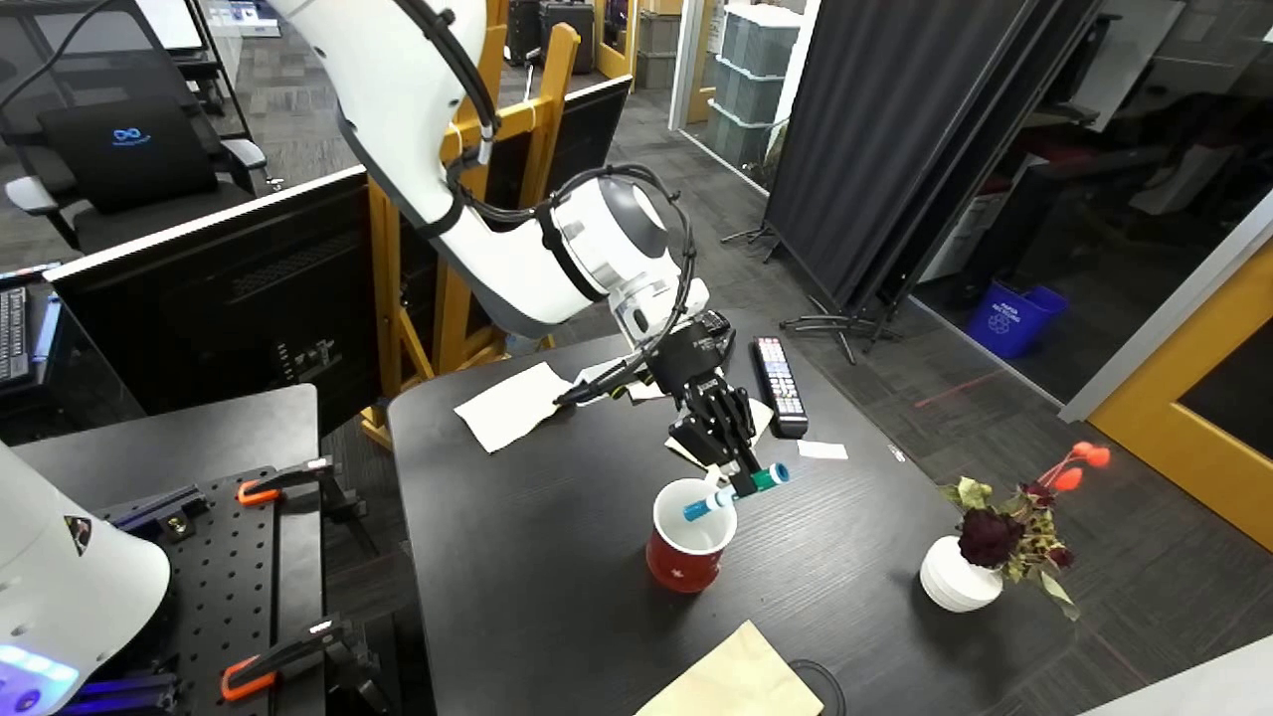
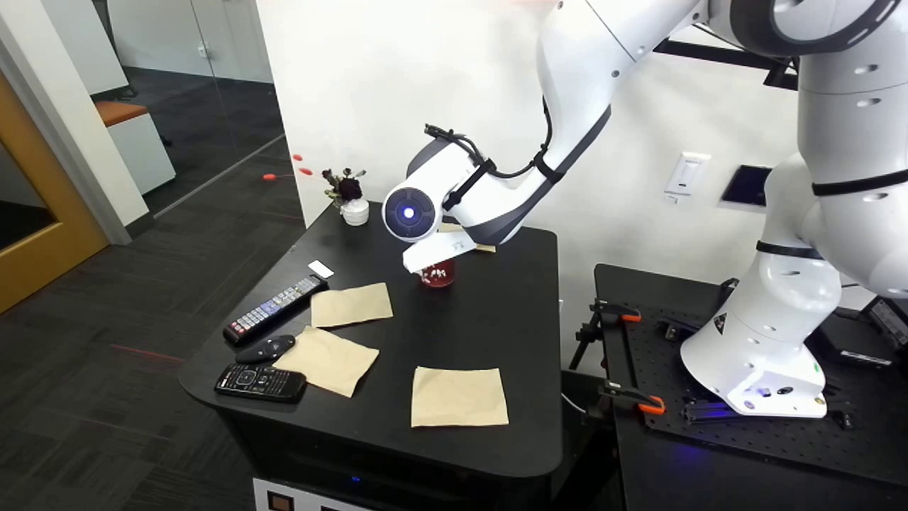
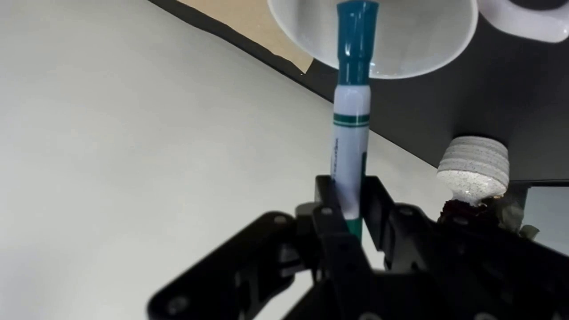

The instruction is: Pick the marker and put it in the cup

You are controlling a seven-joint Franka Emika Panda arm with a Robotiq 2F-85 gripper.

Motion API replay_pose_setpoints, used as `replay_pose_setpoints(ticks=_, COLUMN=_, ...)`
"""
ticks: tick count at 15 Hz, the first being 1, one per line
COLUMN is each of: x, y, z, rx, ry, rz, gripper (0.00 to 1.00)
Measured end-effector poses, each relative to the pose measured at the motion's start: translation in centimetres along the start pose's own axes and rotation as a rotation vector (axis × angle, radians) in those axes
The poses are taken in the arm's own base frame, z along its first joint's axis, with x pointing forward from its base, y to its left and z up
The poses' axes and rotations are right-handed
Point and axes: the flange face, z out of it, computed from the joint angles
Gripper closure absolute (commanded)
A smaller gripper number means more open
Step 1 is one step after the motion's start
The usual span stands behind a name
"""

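Observation:
The marker (image 1: 702, 508) has a white barrel, a teal-blue cap and a green end. My gripper (image 1: 744, 481) is shut on the barrel near the green end. The marker is tilted, its cap end over the mouth of the red cup (image 1: 682, 569). The cup stands upright on the table and its white inside shows. In the wrist view the marker (image 3: 353, 102) points from my gripper (image 3: 346, 198) across the cup's white rim (image 3: 420, 49). In an exterior view the cup (image 2: 438, 274) is partly behind the wrist, and the marker and gripper are hidden.
A white vase with dried flowers (image 1: 960, 577) stands on the dark table (image 1: 527, 557), also in the wrist view (image 3: 473, 164). A long remote (image 1: 781, 388) and a white card (image 1: 821, 450) lie beyond the gripper. Brown paper sheets (image 2: 460, 397) and black remotes (image 2: 260, 382) lie about.

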Motion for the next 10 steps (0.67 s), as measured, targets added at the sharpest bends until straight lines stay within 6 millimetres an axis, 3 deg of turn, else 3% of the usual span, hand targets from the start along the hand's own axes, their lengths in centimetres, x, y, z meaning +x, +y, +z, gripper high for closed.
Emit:
replay_pose_setpoints(ticks=2, x=-0.39, y=-0.15, z=0.02, rx=0.001, ry=-0.002, rz=-0.006, gripper=0.95)
replay_pose_setpoints(ticks=3, x=-0.59, y=-0.23, z=0.02, rx=0.001, ry=-0.004, rz=-0.010, gripper=0.54)
replay_pose_setpoints(ticks=4, x=-0.77, y=-0.30, z=0.02, rx=0.001, ry=-0.005, rz=-0.012, gripper=0.53)
replay_pose_setpoints(ticks=10, x=-1.00, y=-0.37, z=0.04, rx=0.000, ry=-0.006, rz=-0.016, gripper=0.09)
